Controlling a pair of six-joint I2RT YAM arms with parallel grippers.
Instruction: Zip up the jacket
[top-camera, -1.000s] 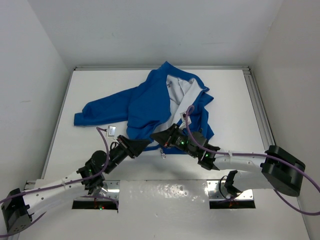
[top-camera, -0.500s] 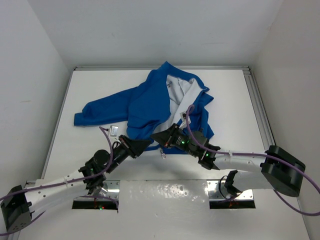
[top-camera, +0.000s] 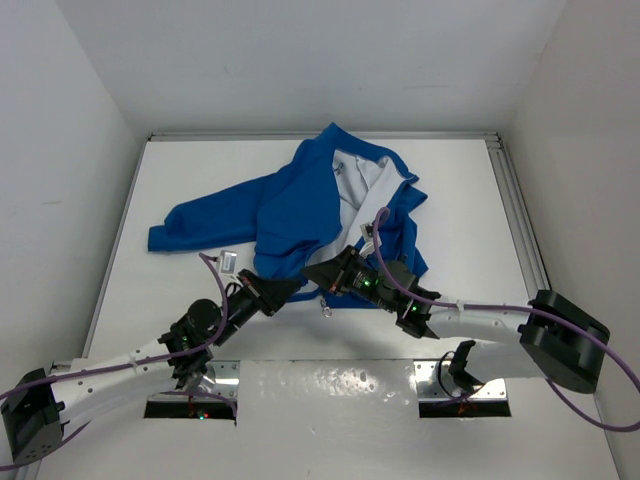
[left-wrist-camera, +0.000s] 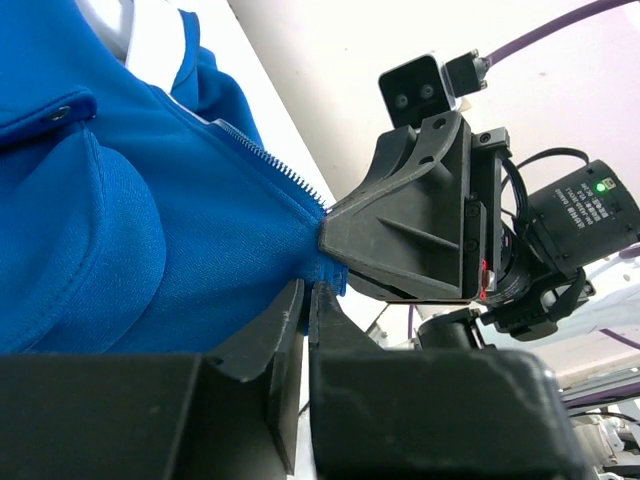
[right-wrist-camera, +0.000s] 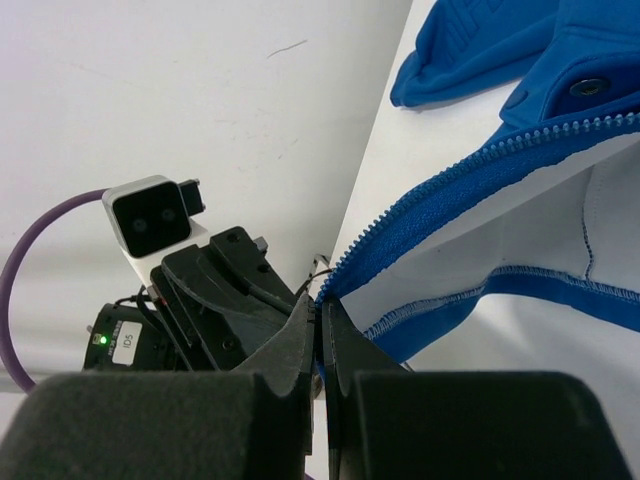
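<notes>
The bright blue jacket (top-camera: 300, 210) lies open on the white table, its white lining (top-camera: 365, 185) showing, collar at the far side. My left gripper (top-camera: 296, 287) is shut on the bottom hem of one front panel, next to the zipper teeth (left-wrist-camera: 262, 150). My right gripper (top-camera: 308, 270) faces it, tip to tip, shut on the bottom end of the same panel's zipper edge (right-wrist-camera: 440, 180). In the left wrist view my left gripper (left-wrist-camera: 308, 296) pinches blue hem fabric. In the right wrist view my right gripper (right-wrist-camera: 321, 306) pinches the zipper tape. A small metal pull (top-camera: 326, 307) hangs below the hem.
My left wrist camera is near the left sleeve (top-camera: 190, 225). White walls close in the table on three sides, with a metal rail (top-camera: 515, 215) along the right edge. Both arm bases sit at the near edge.
My left gripper has closed on the hem. The right gripper and jacket have barely moved.
</notes>
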